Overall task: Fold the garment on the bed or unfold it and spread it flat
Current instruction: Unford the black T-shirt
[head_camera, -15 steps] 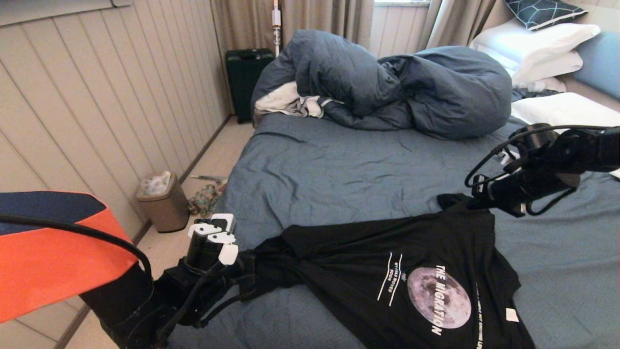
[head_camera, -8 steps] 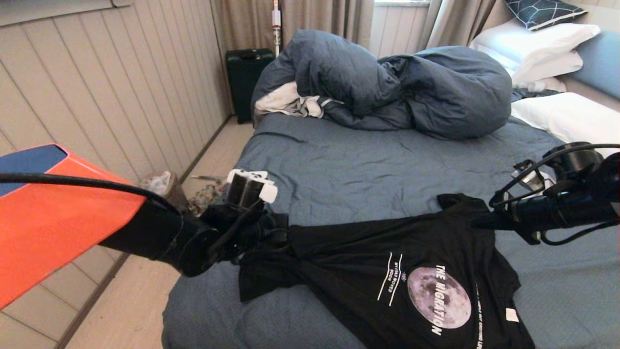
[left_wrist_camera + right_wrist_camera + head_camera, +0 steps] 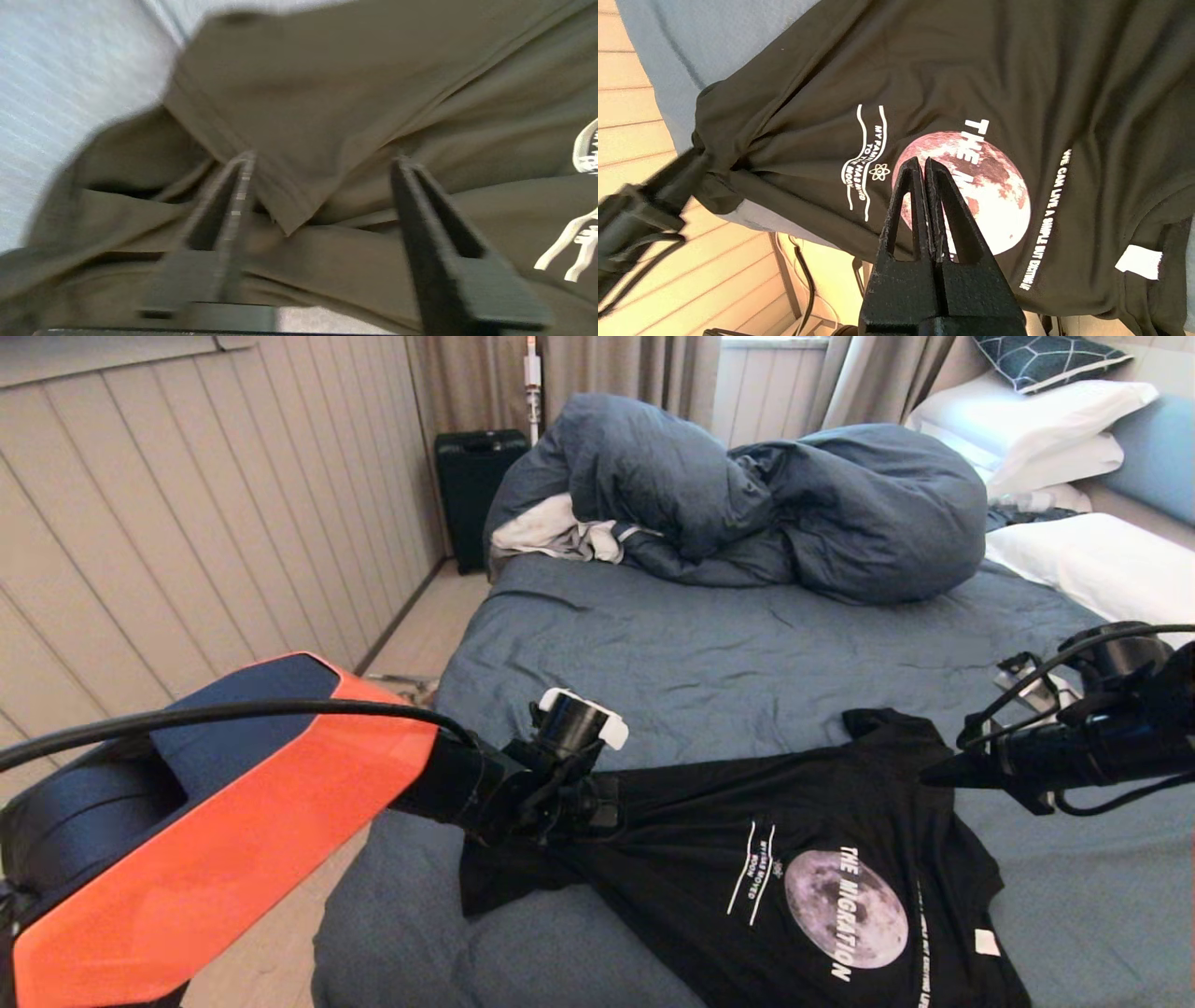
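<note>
The T-shirt (image 3: pixel 803 887) lies moon print up on the near part of the bed (image 3: pixel 709 663), one end bunched by the bed's left edge. There our left gripper (image 3: pixel 322 161) hovers over the bunched folds, fingers apart and gripping nothing. Our right gripper (image 3: pixel 923 161) hangs above the T-shirt, fingers pressed together and empty; the duvet (image 3: pixel 747 495) sits well beyond the T-shirt.

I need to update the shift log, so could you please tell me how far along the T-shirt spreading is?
Done: the T-shirt lies print-up on the bed. In hand: the left gripper, fingers apart, sits at its bunched hem; the right gripper is shut above it, empty. Left: flattening that bunched side.
</note>
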Tool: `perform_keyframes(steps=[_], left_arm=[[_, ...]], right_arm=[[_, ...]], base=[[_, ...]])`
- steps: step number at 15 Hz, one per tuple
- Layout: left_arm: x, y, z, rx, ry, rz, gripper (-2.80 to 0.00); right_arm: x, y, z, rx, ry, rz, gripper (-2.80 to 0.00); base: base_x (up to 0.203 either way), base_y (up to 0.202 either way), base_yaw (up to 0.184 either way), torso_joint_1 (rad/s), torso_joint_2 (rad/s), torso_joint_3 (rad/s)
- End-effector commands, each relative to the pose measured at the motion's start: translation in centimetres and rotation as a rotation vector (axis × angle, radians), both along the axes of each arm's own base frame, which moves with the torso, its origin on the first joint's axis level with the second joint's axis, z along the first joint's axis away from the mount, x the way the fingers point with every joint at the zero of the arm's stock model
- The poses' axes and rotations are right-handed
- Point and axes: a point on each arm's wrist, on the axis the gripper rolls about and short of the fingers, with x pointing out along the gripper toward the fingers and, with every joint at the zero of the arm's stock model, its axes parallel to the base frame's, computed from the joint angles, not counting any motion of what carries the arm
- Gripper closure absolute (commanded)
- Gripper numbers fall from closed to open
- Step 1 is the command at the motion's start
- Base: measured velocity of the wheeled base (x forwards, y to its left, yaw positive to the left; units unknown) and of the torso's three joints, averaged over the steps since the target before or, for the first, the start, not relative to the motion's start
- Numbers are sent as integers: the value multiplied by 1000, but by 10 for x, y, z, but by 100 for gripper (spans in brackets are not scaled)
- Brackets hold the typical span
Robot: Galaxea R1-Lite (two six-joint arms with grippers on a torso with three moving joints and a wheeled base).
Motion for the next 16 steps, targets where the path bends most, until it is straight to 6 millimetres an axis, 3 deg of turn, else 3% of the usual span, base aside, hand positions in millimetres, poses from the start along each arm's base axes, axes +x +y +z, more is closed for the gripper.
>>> perform_keyframes(steps=[1, 10, 16], left_arm=[[2, -3, -18, 24, 27, 7, -280], [-2, 6, -29, 85, 23, 71, -280], [5, -2, -19, 39, -16, 60, -280]], right_arm=[[1, 0, -2, 6, 8, 1, 0], [2, 0, -8, 11, 20, 6, 0], [3, 0, -10, 11, 21, 6, 0]], base=[[0, 0, 0, 0, 0, 0], [0, 0, 0, 0, 0, 0], [0, 0, 0, 0, 0, 0]])
